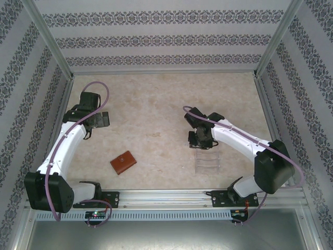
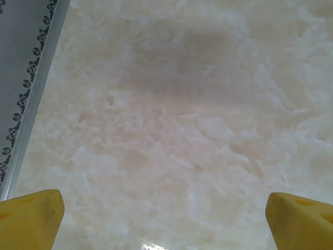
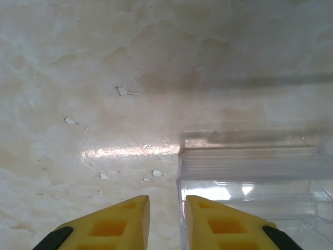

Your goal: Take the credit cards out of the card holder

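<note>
The card holder [image 1: 123, 162], a small brown leather wallet, lies folded shut on the table near the front, left of centre. The credit cards are hidden. My left gripper [image 1: 98, 120] hovers well behind the wallet near the left wall. In the left wrist view the left gripper [image 2: 164, 202] stands wide open over bare table. My right gripper [image 1: 202, 141] is at the right, at the far edge of a clear slotted rack [image 1: 207, 162]. In its wrist view the right gripper [image 3: 167, 202] shows a narrow gap. The rack's left wall [image 3: 180, 172] stands in that gap, close to the right finger [image 3: 218, 224].
Patterned walls with metal posts [image 1: 49, 39] enclose the marble-look table [image 1: 156, 104]. A metal rail [image 2: 28, 120] runs along the left edge in the left wrist view. Small chips [image 3: 125, 91] mark the surface left of the rack.
</note>
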